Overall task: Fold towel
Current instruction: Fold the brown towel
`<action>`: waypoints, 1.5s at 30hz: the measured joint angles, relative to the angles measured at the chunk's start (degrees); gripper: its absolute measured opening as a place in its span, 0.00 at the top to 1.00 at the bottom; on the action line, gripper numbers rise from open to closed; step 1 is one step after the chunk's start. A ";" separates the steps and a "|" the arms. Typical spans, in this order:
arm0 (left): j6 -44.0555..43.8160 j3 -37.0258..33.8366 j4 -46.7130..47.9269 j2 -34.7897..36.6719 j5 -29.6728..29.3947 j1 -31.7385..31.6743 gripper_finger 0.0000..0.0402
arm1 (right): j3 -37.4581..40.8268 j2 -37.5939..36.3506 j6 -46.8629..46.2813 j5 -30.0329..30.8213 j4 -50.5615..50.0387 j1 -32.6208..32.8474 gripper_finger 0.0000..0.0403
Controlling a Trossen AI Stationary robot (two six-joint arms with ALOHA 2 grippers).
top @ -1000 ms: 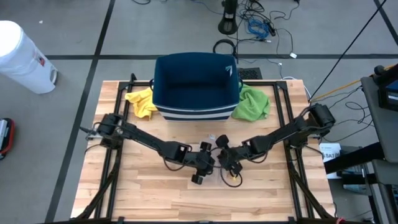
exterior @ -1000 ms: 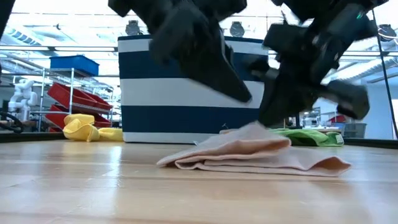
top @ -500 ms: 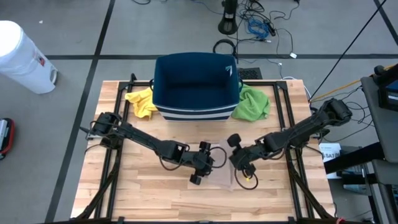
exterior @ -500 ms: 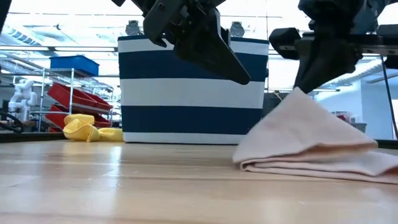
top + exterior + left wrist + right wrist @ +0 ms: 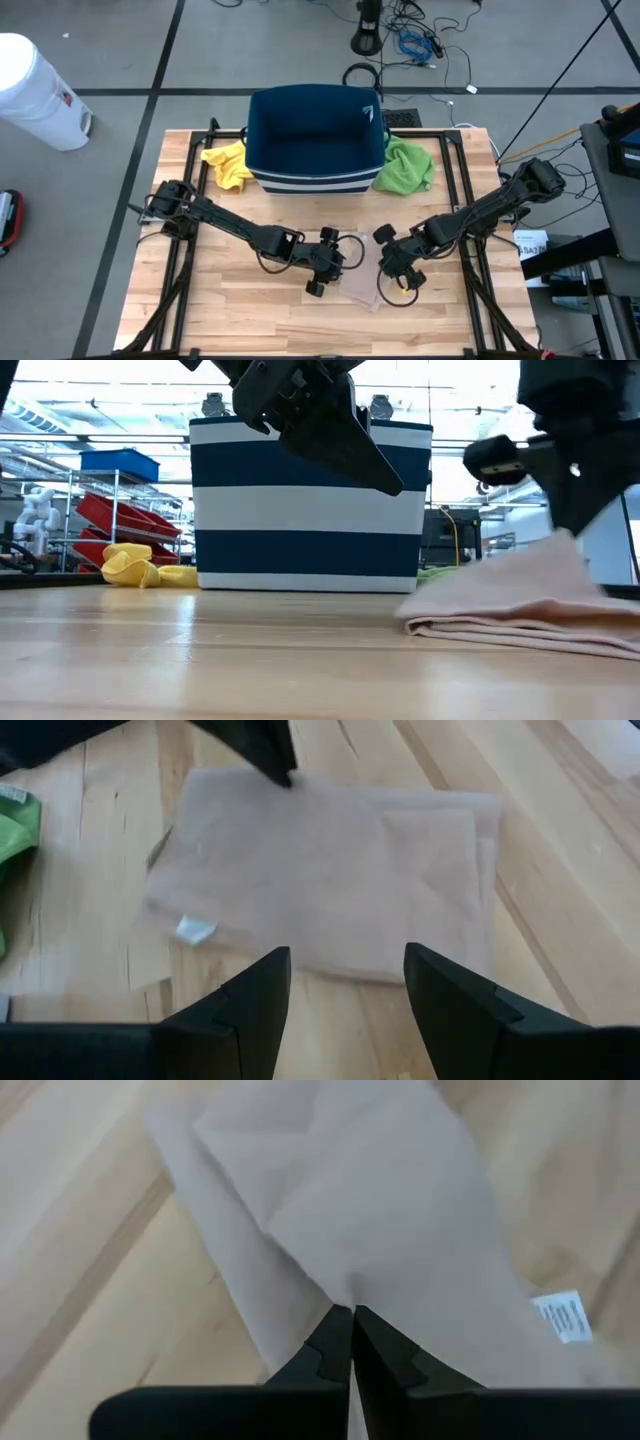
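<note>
Towel (image 5: 362, 285) mostly folded, lying in layers on the tabletop (image 5: 250, 310) near its front middle; final fold not yet laid flat. Right claw (image 5: 350, 1342) pinched shut on a raised fold of the towel. Left claw (image 5: 345, 985) open, empty, hovering just beside. Bare wood in front; striped basket (image 5: 316, 135) well behind.

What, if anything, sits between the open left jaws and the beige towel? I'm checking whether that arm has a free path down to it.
Nothing visible does. The left gripper hangs open above the beige towel, with only bare table around it. The right gripper is shut on the towel's far side, away from that path.
</note>
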State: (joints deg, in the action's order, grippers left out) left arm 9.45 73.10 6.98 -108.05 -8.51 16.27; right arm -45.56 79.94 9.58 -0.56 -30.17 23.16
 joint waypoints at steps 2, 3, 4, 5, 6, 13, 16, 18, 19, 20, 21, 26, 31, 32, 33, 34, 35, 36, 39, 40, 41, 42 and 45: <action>0.00 0.00 -0.07 0.00 0.00 0.00 0.49 | 0.00 0.00 -0.56 -1.37 -1.42 0.30 1.00; 0.00 0.00 -0.15 0.00 0.00 -0.01 0.49 | 0.00 0.01 -0.61 -1.38 -1.82 0.50 0.99; 0.00 0.00 -0.26 0.00 0.00 -0.14 0.49 | 0.00 0.02 -0.61 -1.38 -2.03 0.64 0.99; -0.02 0.00 -0.34 0.00 0.01 -0.24 0.49 | 0.00 0.02 -0.61 -1.38 -2.09 0.74 0.97; -0.19 0.00 -0.41 0.00 0.02 -0.40 0.49 | 0.00 0.02 -0.61 -1.36 -2.13 0.94 0.96; -1.53 0.00 -0.63 -0.02 0.02 -0.78 0.49 | 0.00 0.04 -3.70 -3.11 -4.51 0.96 0.78; -1.53 0.00 -0.61 -0.04 0.02 -0.76 0.49 | 0.00 0.04 -6.12 -5.69 -4.44 0.96 0.71; -1.53 0.00 -0.63 -0.04 0.02 -0.76 0.49 | 0.00 0.04 -8.07 -5.83 -4.47 1.13 0.68; -1.53 0.00 -0.63 -0.07 0.02 -0.76 0.49 | 0.00 0.04 -8.83 -5.84 -4.41 1.38 0.66; -1.51 0.00 -0.62 -0.07 0.02 -0.76 0.49 | 0.00 0.04 -9.37 -5.85 -4.28 1.76 0.65; -1.52 0.00 -0.63 -0.07 0.02 -0.76 0.49 | 0.00 0.04 -9.60 -5.84 -3.98 2.25 0.64; -1.55 0.00 -0.65 -0.07 0.03 -0.76 0.49 | 0.00 0.04 -11.57 -7.57 -2.80 4.71 0.65; -1.73 0.00 -0.63 -0.07 0.06 -0.76 0.49 | 0.00 0.32 -15.65 -8.66 -0.54 6.58 0.68; -1.73 0.00 -0.63 -0.07 0.04 -0.76 0.49 | 0.00 0.65 -16.12 -8.68 0.84 6.84 0.68; -1.75 0.00 -0.64 -0.07 0.04 -0.76 0.49 | 0.00 1.23 -16.47 -8.72 2.08 7.21 0.69; -1.77 0.00 -0.63 -0.07 0.05 -0.76 0.49 | 0.00 1.99 -16.69 -8.74 3.35 7.48 0.69; -1.77 0.00 -0.63 -0.07 0.07 -0.76 0.49 | 0.00 2.94 -16.81 -8.78 4.71 7.73 0.70; -1.79 0.00 -0.63 -0.07 0.32 -0.76 0.49 | 0.00 4.11 -16.82 -8.79 5.91 8.02 0.70; -1.88 0.00 -0.63 -0.07 2.11 -0.76 0.49 | 0.00 8.05 -15.89 -8.83 7.16 8.61 0.71; -1.88 0.00 -0.62 -0.07 2.50 -0.76 0.49 | 0.00 9.33 -15.16 -8.81 7.58 8.78 0.71; -1.88 0.00 -0.61 -0.07 2.81 -0.76 0.49 | 0.00 10.52 -14.29 -8.79 8.16 8.87 0.72; -1.87 0.00 -0.61 -0.07 3.25 -0.76 0.49 | 0.00 11.76 -13.37 -8.74 8.98 8.87 0.72; -1.53 0.00 -0.56 -0.07 3.78 -0.76 0.49 | -0.04 14.97 -11.67 -8.71 13.57 8.83 0.73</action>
State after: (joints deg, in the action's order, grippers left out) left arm 7.93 73.10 6.43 -108.12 -4.73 15.51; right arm -45.60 94.91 -2.10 -9.26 -16.60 31.99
